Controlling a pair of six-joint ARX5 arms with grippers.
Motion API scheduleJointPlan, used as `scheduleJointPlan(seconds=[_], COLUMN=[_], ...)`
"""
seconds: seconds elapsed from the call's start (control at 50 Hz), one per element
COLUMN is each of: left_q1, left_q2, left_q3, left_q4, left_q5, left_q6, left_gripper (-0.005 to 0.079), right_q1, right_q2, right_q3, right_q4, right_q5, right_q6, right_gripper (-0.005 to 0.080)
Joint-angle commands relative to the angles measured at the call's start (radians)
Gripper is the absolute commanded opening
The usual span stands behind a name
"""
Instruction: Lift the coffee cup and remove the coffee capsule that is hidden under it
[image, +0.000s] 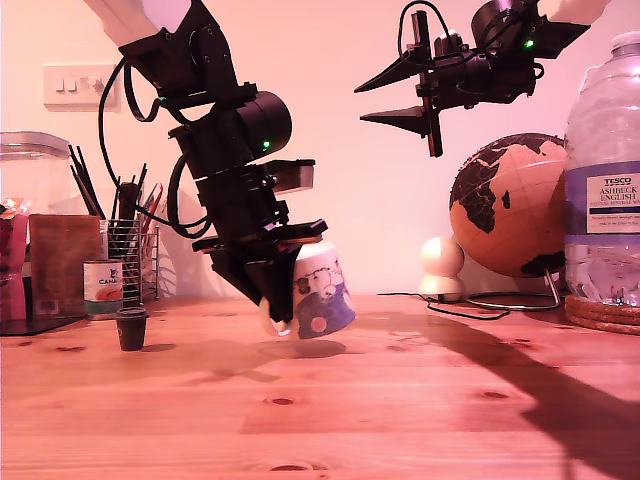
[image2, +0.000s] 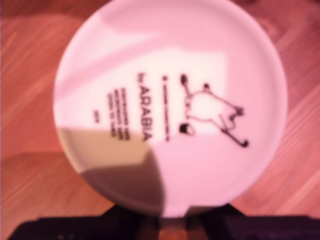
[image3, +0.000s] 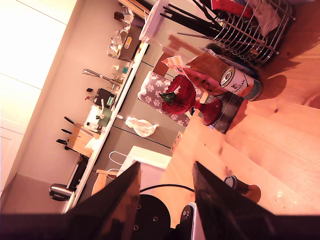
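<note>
Two end effectors are in play, and only one is loaded: my first gripper (image: 272, 300) pinches the coffee cup (image: 322, 290) by its handle, holding it upside down, tilted and clear of the surface (image: 400, 410), with its shadow on the wood beneath. Along the first wrist view the cup's base (image2: 170, 105) fills the frame, printed mark up, with the dark fingers just showing at its edge. My second gripper (image: 405, 100) hangs high at about 1 o'clock in the exterior view, its two fingers spread and holding nothing; its own camera looks past those fingers (image3: 120, 200) toward the clutter. The coffee capsule (image: 131, 327) stands uncovered and upright on the surface at about 9 o'clock in the exterior view, well apart from the cup, just beside a small labelled tin (image: 102, 286) and a wire rack of utensils (image: 135, 250). The risks, as I judge them: the handle hold looks shallow, so the slanted cup could slip and drop; and reaching for the capsule could tip it or knock the neighbouring tin.
</note>
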Motion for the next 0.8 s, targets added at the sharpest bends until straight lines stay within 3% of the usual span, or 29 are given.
scheduleJointPlan(seconds=[0.0,0.78], left_q1=[0.001,-0.003], left_q2=[0.005,0.005], left_q3=[0.016,0.016], left_q4=[0.0,-0.12], left_q5=[-0.002,-0.011], left_q6=[0.008,0.027], left_gripper=[-0.0022,-0.0022], right_q1=[0.015,0.025], right_q2=[-0.014,-0.014], right_q3=[-0.009,-0.009], right_q4=[-0.003,-0.003], right_q5=[0.0,0.0], right_q6=[-0.016,-0.016], right_gripper=[0.0304,0.0304])
